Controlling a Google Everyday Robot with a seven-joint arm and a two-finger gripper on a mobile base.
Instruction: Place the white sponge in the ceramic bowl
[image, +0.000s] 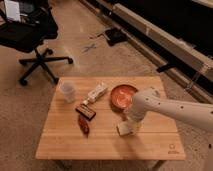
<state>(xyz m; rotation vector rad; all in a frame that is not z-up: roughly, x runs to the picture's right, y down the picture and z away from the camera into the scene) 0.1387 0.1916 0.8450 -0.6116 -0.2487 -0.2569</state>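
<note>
The white sponge (123, 129) is a small cream block on the wooden table (60, 142), just in front of the ceramic bowl. The ceramic bowl (122, 96) is orange-red with a paler rim and sits at the back right of the table, empty. My gripper (129, 123) comes in on the white arm from the right and is down right at the sponge, over its right side. The arm's end hides the gripper's tips and part of the sponge.
A translucent plastic cup (68, 91) stands at the back left. A long cream box with a label (96, 93) lies beside it. A dark snack bar (86, 111) and a red-brown packet (83, 125) lie mid-table. A black office chair (31, 37) stands behind the table.
</note>
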